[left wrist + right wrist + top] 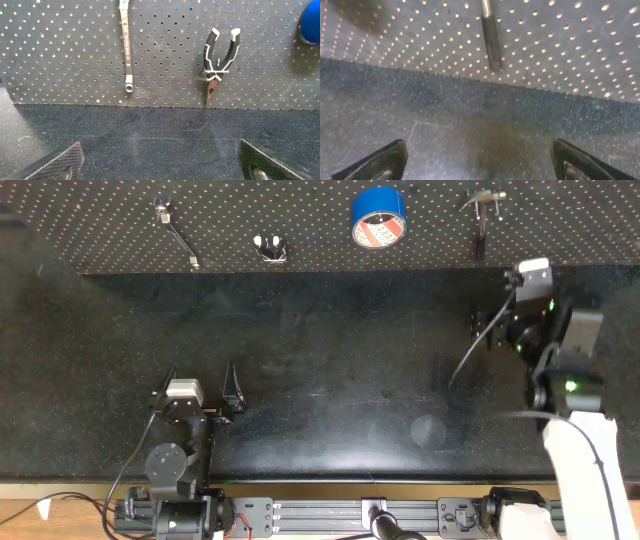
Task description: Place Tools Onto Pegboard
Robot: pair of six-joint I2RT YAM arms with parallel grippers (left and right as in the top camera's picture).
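Already hung on pegboard [300, 220]: hammer [491, 42], at 12 o'clock from released, empty right gripper [480, 162], handle running 12-to-6. Left gripper [160, 165] likewise released, facing hung wrench [126, 45] and pliers [218, 62].

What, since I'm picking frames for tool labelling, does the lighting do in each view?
Top view: even light, pegboard holes read as pale dots. Left wrist view: wrench glints; pliers mirror faintly on the table. Right wrist view: holes glow bright around the hammer handle; dark shadow at one corner.
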